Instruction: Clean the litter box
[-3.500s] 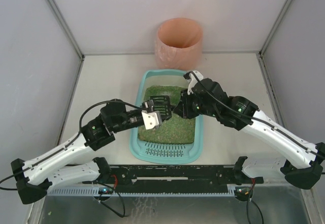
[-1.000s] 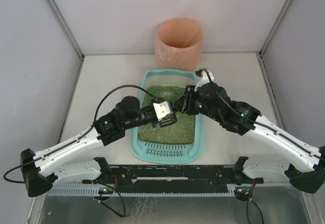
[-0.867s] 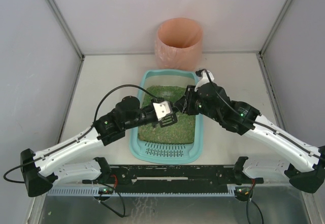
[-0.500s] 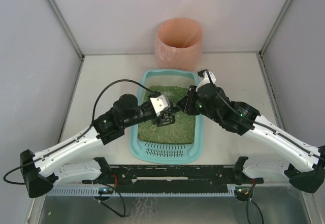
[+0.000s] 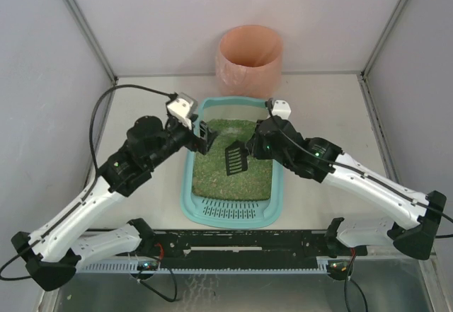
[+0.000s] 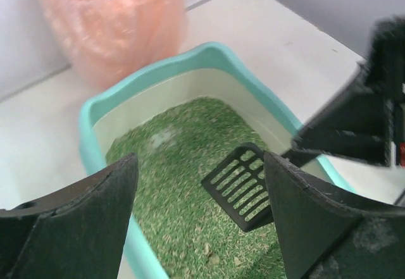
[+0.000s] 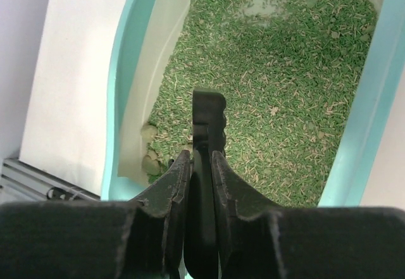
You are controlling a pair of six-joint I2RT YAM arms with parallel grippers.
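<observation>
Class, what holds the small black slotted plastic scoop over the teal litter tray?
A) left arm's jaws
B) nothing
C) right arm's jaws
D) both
C: the right gripper pinches the black slotted scoop by its handle in shut jaws; the left gripper has open, empty jaws.

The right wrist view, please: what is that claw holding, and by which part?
The right claw grips the black slotted scoop by its handle.

bin [image 5: 250,57] behind litter box [image 5: 230,214]; scoop [image 5: 236,158] over granules [image 5: 226,185] in box
</observation>
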